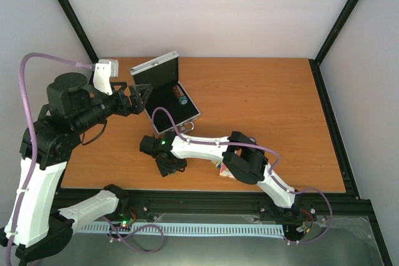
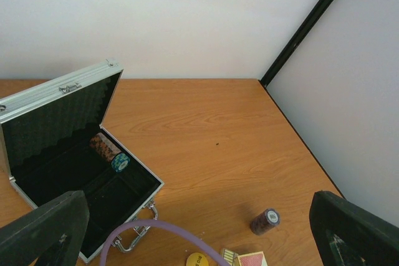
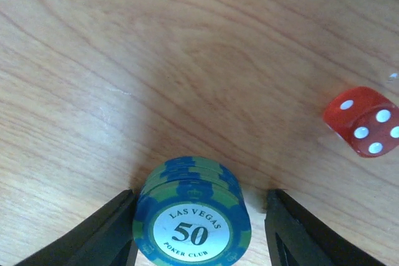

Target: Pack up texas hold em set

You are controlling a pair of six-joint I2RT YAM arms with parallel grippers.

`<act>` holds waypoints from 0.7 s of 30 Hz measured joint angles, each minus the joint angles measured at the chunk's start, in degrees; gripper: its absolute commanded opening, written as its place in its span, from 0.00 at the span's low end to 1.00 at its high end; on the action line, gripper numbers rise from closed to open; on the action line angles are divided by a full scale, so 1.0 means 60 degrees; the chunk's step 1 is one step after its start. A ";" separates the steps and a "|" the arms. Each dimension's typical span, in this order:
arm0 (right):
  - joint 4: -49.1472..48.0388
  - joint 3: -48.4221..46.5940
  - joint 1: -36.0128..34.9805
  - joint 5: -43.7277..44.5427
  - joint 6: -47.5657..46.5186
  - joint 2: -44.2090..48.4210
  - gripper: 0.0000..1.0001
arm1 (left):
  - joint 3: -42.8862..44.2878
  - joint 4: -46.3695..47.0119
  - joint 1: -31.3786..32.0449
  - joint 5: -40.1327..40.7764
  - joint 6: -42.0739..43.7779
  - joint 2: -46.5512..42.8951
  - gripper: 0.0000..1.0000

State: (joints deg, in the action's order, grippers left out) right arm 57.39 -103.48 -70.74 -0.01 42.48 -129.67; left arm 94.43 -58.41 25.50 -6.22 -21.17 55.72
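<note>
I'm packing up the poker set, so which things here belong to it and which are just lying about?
Part of the set: open silver case, chip stack inside it, blue chip stack, red die, dark chip stack on the table, yellow button, card deck.
Not part of it: purple cable, black frame post.

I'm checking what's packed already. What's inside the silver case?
One roll of poker chips lies on its side in the open case, on black lining. A finger of the left gripper covers the near corner, so anything there is hidden.
</note>
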 measured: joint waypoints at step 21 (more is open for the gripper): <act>0.0098 0.0066 -0.0066 0.0208 0.0004 0.0058 0.03 | -0.0157 -0.0058 0.0000 0.0291 -0.0004 -0.0452 1.00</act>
State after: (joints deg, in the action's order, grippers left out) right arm 57.98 -103.09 -71.13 1.23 42.50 -129.32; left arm 93.49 -58.76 25.50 -4.47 -21.19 53.01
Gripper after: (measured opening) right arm 0.419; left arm 0.998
